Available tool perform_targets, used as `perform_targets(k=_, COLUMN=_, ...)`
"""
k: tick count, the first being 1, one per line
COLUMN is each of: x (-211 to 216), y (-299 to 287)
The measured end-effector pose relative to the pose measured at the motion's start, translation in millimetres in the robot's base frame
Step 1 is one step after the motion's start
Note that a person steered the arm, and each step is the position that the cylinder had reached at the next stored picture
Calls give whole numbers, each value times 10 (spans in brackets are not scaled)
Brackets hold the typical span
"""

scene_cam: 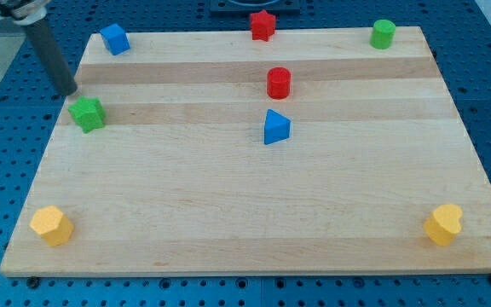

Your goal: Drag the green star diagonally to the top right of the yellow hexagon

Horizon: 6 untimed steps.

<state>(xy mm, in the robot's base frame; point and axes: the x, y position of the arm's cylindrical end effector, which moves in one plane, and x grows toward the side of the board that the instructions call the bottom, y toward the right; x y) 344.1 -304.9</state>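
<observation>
The green star [86, 113] lies near the board's left edge, in the upper half of the view. The yellow hexagon [51, 226] sits at the bottom left corner, well below the star. My tip [69, 90] is just above and to the left of the green star, a small gap apart from it. The dark rod rises from there toward the view's top left corner.
A blue block [114, 39] is at the top left, a red star [262, 25] at top centre, a green cylinder [383, 34] at top right. A red cylinder [279, 83] and a blue triangle [275, 127] sit mid-board. A yellow heart [444, 224] is at bottom right.
</observation>
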Motion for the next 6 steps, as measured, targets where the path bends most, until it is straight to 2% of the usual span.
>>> perform_targets(k=2, x=492, y=6)
perform_targets(k=3, x=528, y=120)
perform_targets(k=6, x=472, y=1362)
